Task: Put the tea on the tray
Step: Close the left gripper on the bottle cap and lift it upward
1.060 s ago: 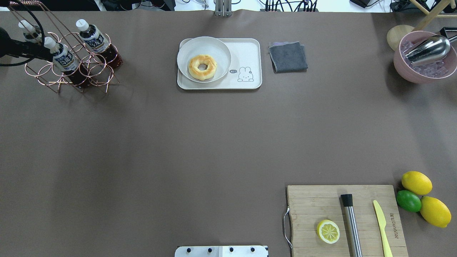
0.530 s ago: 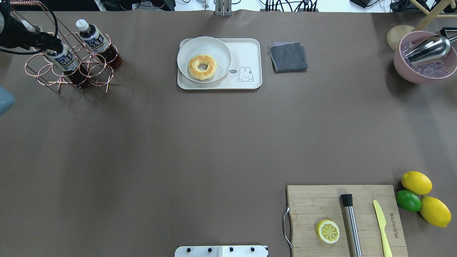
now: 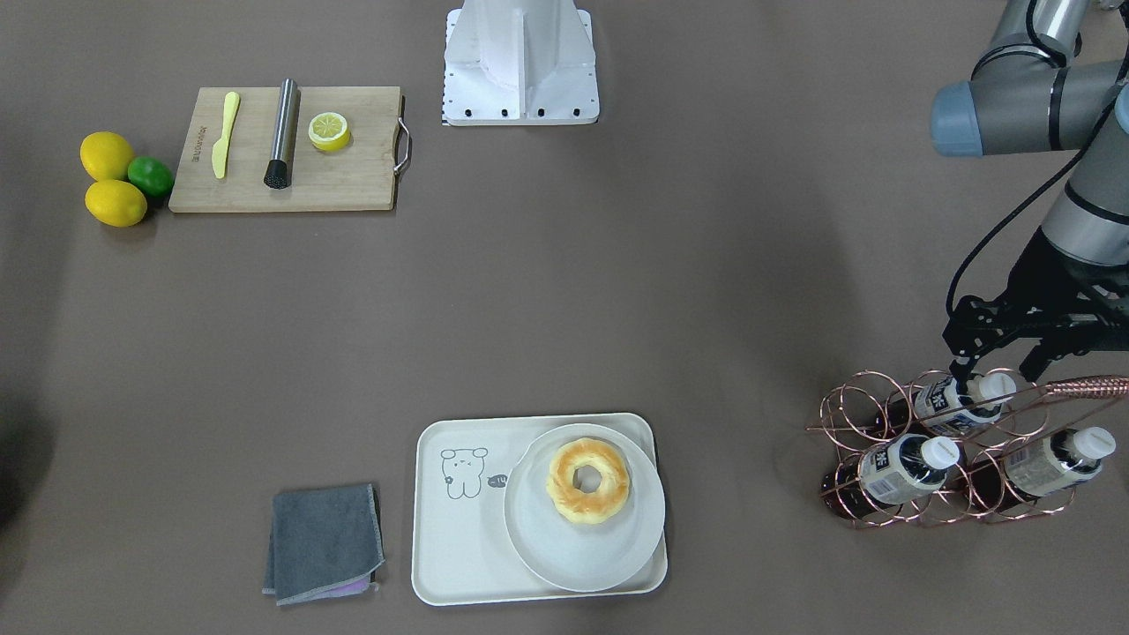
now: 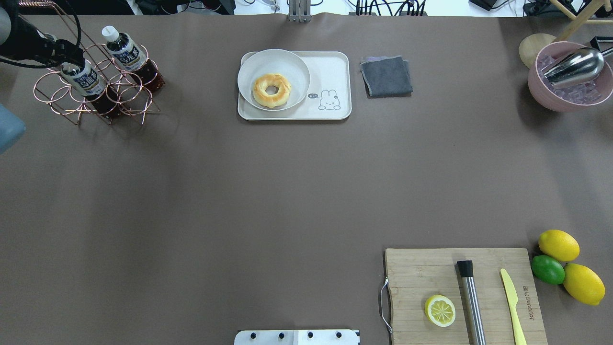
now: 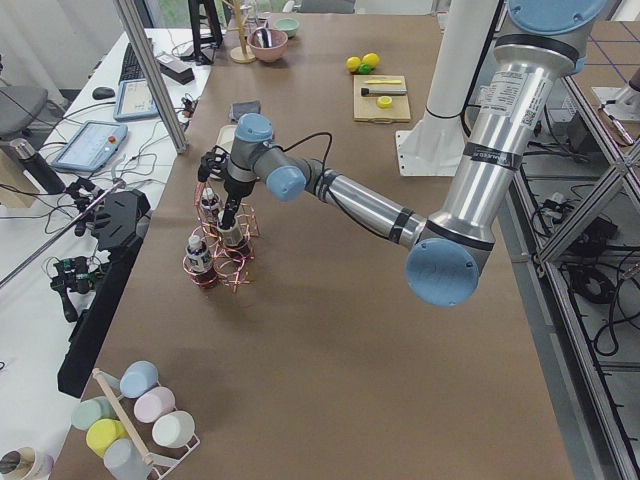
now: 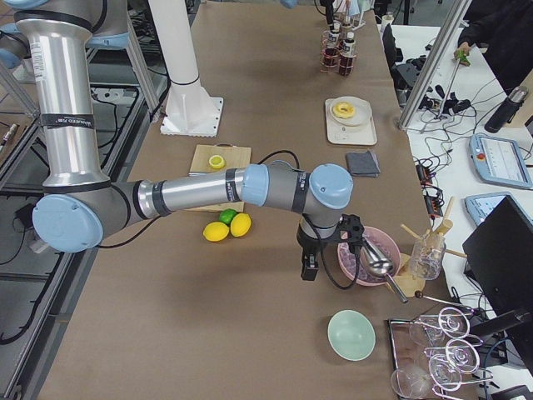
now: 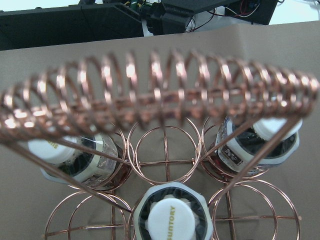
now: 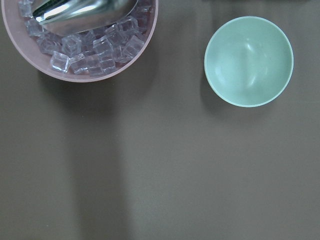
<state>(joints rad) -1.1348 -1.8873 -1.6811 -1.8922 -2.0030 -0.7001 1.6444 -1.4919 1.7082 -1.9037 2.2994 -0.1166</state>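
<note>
Fingers (image 3: 958,363) of the left gripper (image 3: 992,367), black and spread apart, hang just above the white cap of the tea (image 3: 948,401). One finger is on either side of the cap, and neither touches it. The tea is a small bottle of dark brown liquid. It sits in a ring of a copper wire rack (image 7: 160,100) at the far left corner of the brown worktop (image 4: 287,191), as the robot sees it. Two other bottles (image 3: 900,467) of the same kind sit in the rack's row farther from the robot.

The tray (image 4: 335,72), cream-white with a drawn animal, lies well apart from the rack, midway along the worktop's far edge. A round white plate (image 3: 582,551) holding a ring doughnut (image 3: 588,481) covers the tray's half nearer the rack. A folded grey cloth (image 4: 386,75) lies just beside the tray on its other side.

The right gripper (image 6: 310,268) points down at the worktop's right end. It is near a pink bowl (image 4: 539,91) of ice with a metal scoop (image 4: 574,67), and a pale green bowl (image 8: 248,61). Its fingers are open.

Near the robot on its right, a wooden cutting board (image 4: 421,273) carries a half lemon (image 4: 440,310), a metal rod (image 4: 471,302) and a yellow knife (image 4: 511,297). Two lemons (image 4: 559,245) and a lime (image 4: 548,269) lie beside the board.
</note>
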